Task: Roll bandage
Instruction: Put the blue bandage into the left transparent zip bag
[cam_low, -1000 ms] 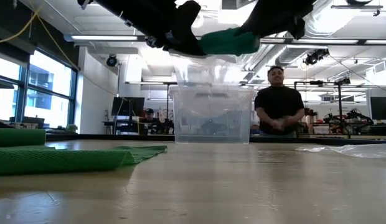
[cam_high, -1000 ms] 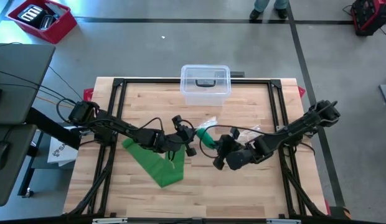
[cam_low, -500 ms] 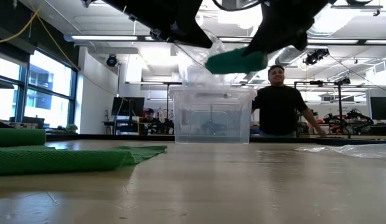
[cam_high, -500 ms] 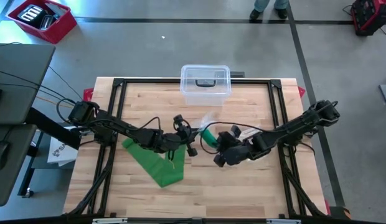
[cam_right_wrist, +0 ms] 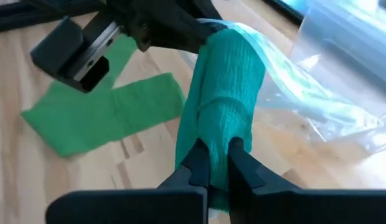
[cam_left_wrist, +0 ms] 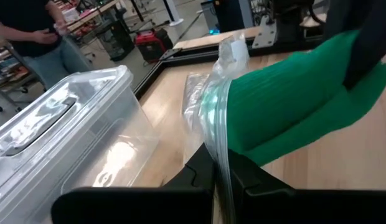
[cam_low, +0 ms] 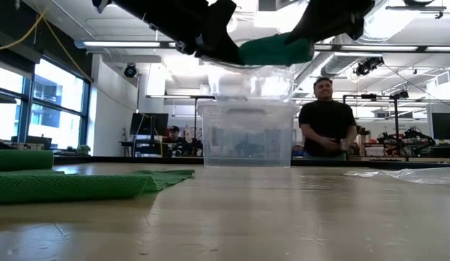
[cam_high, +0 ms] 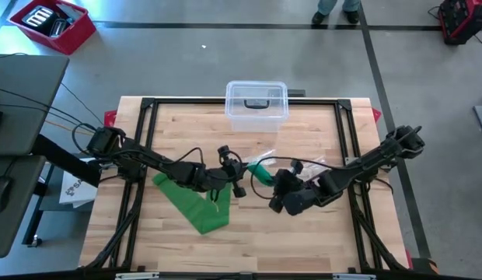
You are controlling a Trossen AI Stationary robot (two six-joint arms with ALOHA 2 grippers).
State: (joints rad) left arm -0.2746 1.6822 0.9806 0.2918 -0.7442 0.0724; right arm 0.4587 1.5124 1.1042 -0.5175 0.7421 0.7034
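Note:
A rolled green bandage (cam_high: 260, 173) hangs above the table's middle between my two grippers. Its far end sits in the mouth of a clear plastic bag (cam_left_wrist: 208, 106). My right gripper (cam_right_wrist: 218, 158) is shut on the roll's near end. My left gripper (cam_left_wrist: 221, 168) is shut on the bag's rim, beside the roll. In the low view the roll (cam_low: 274, 49) is well above the tabletop, and the arms hide both places of contact. A second green bandage (cam_high: 196, 204) lies spread flat on the wood under my left arm. My left gripper pinches the clear bag's rim (cam_left_wrist: 221, 140) between its two fingers, close to where the roll enters. The bag is lifted clear and stands crumpled beyond the fingers. My right gripper pinches the roll's near end (cam_right_wrist: 219, 134) between its two fingers, slanting down from the table's right. The fingers lie along the roll, which is lifted clear and reaches away into the bag's mouth (cam_right_wrist: 255, 46).
A clear lidded box (cam_high: 256, 105) stands at the table's far edge, just beyond the grippers. More clear plastic (cam_low: 414, 174) lies on the table's right part. A person (cam_low: 326, 119) stands beyond the far edge. Bare wood lies along the near edge.
In the low view the roll dipped lower and tilted half a second ago, then came back up to where it was. Both grippers stay shut and have kept their places over the table's middle.

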